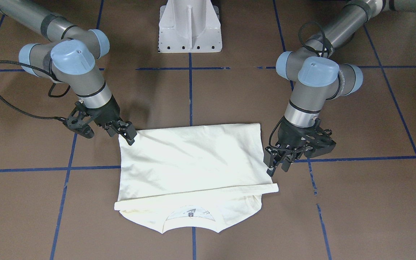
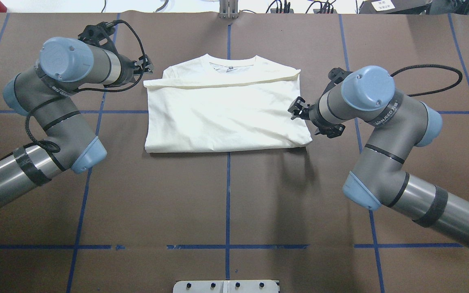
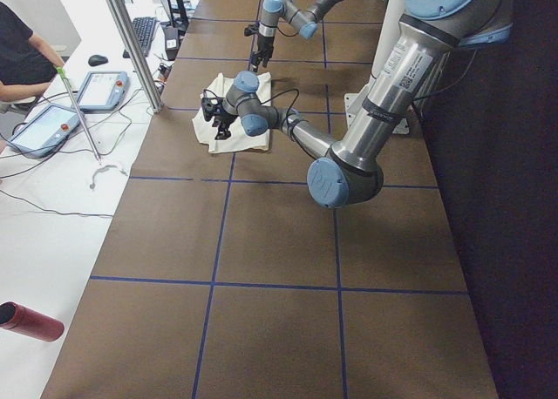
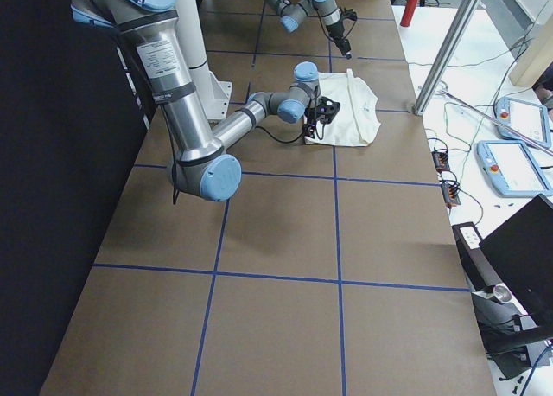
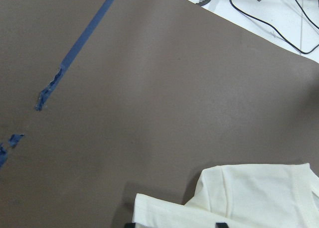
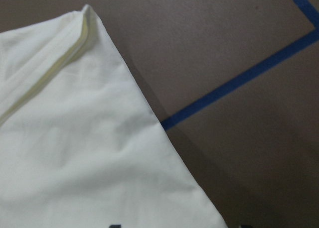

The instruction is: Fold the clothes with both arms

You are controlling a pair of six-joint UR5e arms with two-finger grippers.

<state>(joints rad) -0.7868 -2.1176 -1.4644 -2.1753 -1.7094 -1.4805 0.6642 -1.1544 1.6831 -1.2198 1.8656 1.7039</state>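
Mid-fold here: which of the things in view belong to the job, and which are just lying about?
Job:
cream T-shirt
left claw, open at the shirt's edge
right claw, open at a shirt corner

Lying about:
white pedestal
red bottle
control tablets

In the overhead view the left arm (image 2: 55, 106) comes in from 8 o'clock, bends sharply at the elbow and doubles back toward 12. Its wrist turns so that the left gripper (image 2: 148, 65) points toward 3 o'clock, low, with the fingers apart. The right arm (image 2: 381, 134) comes in from 4 o'clock, folds at the elbow and rises toward 12. The right gripper (image 2: 294, 110) points toward 9 o'clock, tilted downward, its fingers likewise spread.
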